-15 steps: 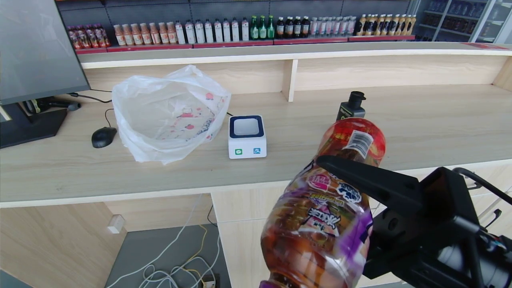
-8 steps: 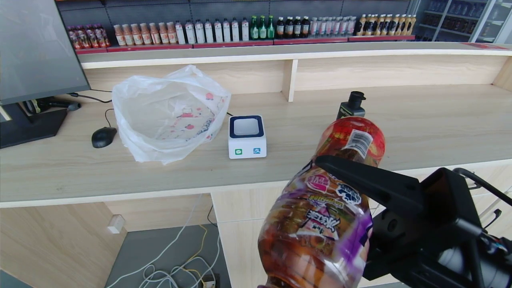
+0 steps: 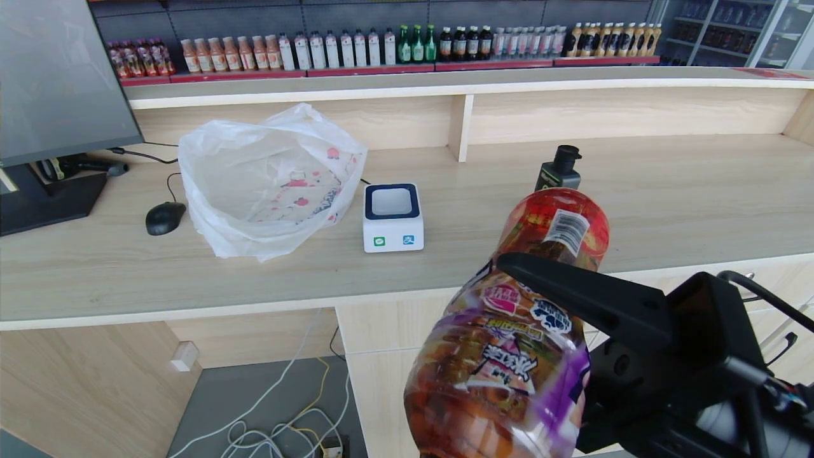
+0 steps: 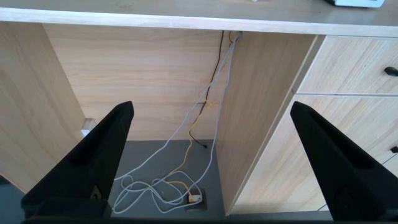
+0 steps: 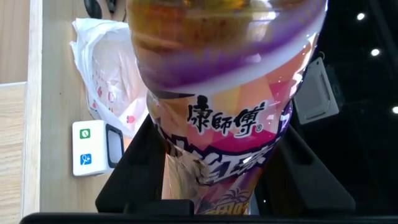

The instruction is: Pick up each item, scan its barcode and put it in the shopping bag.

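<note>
Setting: shop checkout, pale wood counter [image 3: 668,191], with a raised ledge along its far side and rows of bottled drinks [image 3: 381,48] on a shelf behind.

Item 1. Right gripper [image 3: 528,280]. Its black fingers [image 3: 591,289] were clamped on either side of a large drink bottle [image 3: 509,331], one finger lying across the label and the other hidden behind it. In the right wrist view the gripper [image 5: 217,177] flanked the bottle [image 5: 224,93] on both sides.

Item 2. Drink bottle, the item in hand. Clear plastic with amber liquid and a purple, red and pink label. It was held in the air, tilted, on the near side of the counter. Its far end pointed toward the counter, with a barcode patch facing up. It touched no surface.

Item 3. Left gripper [image 4: 211,155]. Its fingers were spread wide with nothing between them, held low before the counter's wooden front and drawers [image 4: 348,68], above loose cables [image 4: 168,186] on the grey floor.

Item 4. Scanner [image 3: 393,217]. A white box with a dark-framed window on top, it stood on the counter just beside the shopping bag and well apart from the held bottle.

Item 5. Shopping bag [image 3: 267,184]. Thin white plastic with red print, it stood on the counter with its mouth open. It looked empty.

Item 6. Small dark bottle [image 3: 559,168] with a black cap. It stood upright on the counter, beyond the held bottle's far end.

Item 7. Black mouse [image 3: 164,217]. It lay on the counter just beside the bag, between it and a monitor [image 3: 57,76] on a black stand.
</note>
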Controlling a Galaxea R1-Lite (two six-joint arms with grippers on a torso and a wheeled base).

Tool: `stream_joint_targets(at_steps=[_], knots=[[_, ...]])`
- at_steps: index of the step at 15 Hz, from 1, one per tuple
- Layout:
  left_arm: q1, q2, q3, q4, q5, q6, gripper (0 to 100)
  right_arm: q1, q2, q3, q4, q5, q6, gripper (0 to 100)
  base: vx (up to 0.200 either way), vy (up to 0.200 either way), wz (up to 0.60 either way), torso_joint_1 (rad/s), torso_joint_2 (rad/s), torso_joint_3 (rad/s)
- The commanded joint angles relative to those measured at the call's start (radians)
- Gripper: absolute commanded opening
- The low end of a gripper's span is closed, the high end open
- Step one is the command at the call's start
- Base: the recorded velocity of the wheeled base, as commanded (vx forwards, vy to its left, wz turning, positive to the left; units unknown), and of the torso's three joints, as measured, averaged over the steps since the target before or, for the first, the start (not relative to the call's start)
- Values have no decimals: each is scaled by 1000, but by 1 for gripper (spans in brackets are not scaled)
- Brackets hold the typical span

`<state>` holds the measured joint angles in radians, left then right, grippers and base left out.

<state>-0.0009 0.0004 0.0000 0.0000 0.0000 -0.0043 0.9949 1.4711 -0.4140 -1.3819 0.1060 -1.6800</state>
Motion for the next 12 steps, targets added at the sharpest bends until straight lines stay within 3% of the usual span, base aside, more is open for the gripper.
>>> stream_joint_targets(at_steps=[1,4,8,12], knots=[[1,0,0,0,0,0,100,1,8,-2,-6,0,11,0,0,0,0,0,0,0],[1,0,0,0,0,0,100,1,8,-6,-45,-8,89,0,0,0,0,0,0,0],[-1,0,0,0,0,0,100,-5,11,-23,-54,-115,376,0,0,0,0,0,0,0],[-1,0,0,0,0,0,100,-41,12,-63,-48,-137,522,0,0,0,0,0,0,0]])
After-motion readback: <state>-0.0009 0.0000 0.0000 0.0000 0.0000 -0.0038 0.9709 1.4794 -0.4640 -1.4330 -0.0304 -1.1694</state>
